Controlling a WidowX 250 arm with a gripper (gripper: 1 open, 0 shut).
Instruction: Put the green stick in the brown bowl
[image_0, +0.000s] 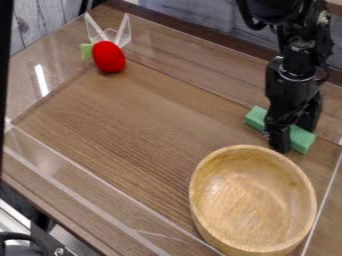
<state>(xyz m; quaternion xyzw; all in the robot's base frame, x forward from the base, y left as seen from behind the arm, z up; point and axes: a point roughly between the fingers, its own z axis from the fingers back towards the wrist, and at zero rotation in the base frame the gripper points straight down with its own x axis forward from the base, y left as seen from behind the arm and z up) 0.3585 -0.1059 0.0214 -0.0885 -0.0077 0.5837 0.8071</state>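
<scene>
The green stick (258, 118) lies flat on the wooden table at the right, just beyond the brown bowl's far rim. My black gripper (290, 128) stands upright over the stick's middle with its fingers down at the stick, hiding most of it; only the two green ends show. The jaws stand open, one finger on each side of the stick, with no lift. The brown bowl (230, 165) sits at the front right, large, round and shallow, with nothing inside it.
A red ball (108, 58) rests at the back left beside a small green piece (86, 49) and white prongs. A transparent wall (54, 160) rims the table on the left and front.
</scene>
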